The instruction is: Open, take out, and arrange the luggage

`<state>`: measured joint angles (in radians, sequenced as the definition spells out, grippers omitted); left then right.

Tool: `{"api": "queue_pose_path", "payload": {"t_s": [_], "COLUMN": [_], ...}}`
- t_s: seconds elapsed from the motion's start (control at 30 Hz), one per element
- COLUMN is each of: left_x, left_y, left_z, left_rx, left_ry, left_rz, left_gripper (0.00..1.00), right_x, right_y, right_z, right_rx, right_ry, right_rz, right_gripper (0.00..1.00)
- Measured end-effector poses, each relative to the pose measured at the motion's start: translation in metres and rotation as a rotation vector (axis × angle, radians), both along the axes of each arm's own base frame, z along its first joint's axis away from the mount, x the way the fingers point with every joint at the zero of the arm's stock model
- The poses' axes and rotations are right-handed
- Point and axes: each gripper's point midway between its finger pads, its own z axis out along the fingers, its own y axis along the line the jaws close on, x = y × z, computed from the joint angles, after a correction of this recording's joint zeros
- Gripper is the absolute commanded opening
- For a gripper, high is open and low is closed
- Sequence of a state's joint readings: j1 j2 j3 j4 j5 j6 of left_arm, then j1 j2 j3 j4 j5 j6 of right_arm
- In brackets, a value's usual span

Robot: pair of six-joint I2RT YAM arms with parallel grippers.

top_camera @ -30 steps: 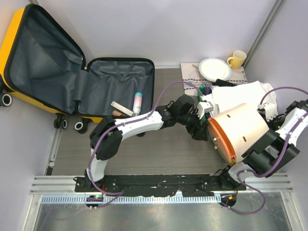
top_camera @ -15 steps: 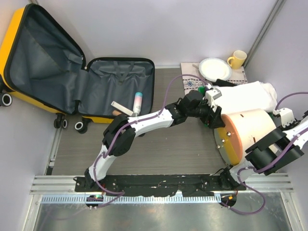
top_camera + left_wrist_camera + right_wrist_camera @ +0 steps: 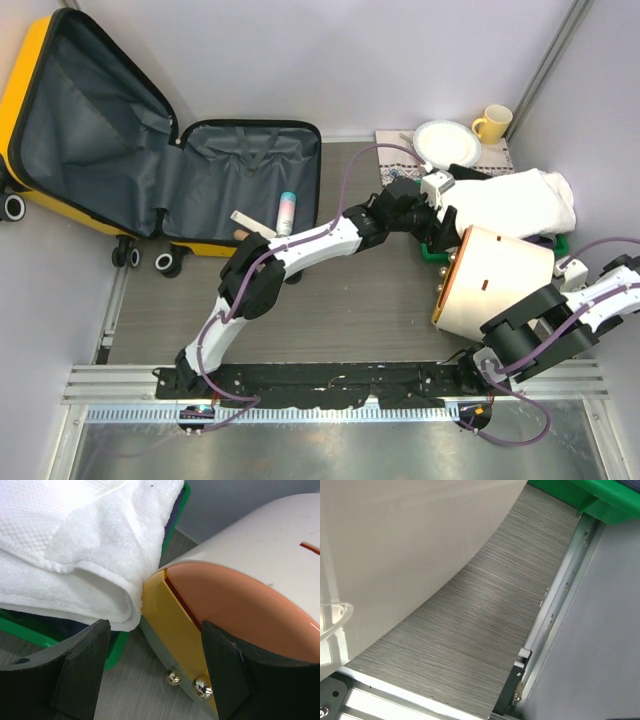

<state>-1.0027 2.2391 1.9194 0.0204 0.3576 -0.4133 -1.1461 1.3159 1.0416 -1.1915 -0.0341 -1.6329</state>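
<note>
The luggage [image 3: 120, 150], a yellow hard-shell suitcase with dark grey lining, lies open at the far left, its lid leaning on the wall. A small tube [image 3: 287, 212] and a flat cream strip [image 3: 252, 226] lie in its lower half. My left arm stretches far right. Its gripper [image 3: 437, 232] [image 3: 155, 680] is open, its black fingers [image 3: 82, 665] standing either side of the orange-yellow rim of a large cream cylinder [image 3: 500, 285] [image 3: 260, 545] without pinching it. My right arm lies at the lower right beside the cylinder [image 3: 395, 540]; its fingers do not show.
A white towel [image 3: 510, 200] [image 3: 65, 540] is piled on a green tray [image 3: 563, 245] [image 3: 30, 632] [image 3: 600, 500] just behind the cylinder. A white plate [image 3: 446, 140] and a yellow mug [image 3: 492, 122] sit on a cloth at the back right. A metal rail [image 3: 555, 605] edges the table's right side.
The cylinder has tipped down, so its orange end now faces left instead of up. My left gripper has reached further right to its rim, and my right arm has dropped lower.
</note>
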Motion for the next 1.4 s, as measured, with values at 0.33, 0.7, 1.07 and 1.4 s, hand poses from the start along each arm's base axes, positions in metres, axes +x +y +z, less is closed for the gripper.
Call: {"api": "queue_pose_path", "payload": {"t_s": [0.33,0.7,1.07,1.4], "left_x": [-0.005,-0.052,-0.075,-0.081], "left_y": [0.014,0.07,0.052,0.112], "left_z": [-0.009,0.001,0.038,0.015], "left_rx": [0.027,0.131,0.042,0.098], "left_ry": [-0.014,-0.048,-0.073,0.025], "left_rz": [0.03,-0.035,-0.1,-0.025], "left_gripper": [0.77,0.78,0.81,0.83], "right_x": [0.022,0.044,0.06,0.051], "right_y": [0.013,0.051,0.037,0.095], "right_z": [-0.01,-0.022,-0.024,-0.048], "right_rx": [0.092,0.173,0.279,0.482], "right_ry": [-0.055,-0.093,-0.072,-0.046], "right_rz": [0.105,0.238,0.153,-0.002], "right_gripper": [0.71,0.54,0.29,0.3]}}
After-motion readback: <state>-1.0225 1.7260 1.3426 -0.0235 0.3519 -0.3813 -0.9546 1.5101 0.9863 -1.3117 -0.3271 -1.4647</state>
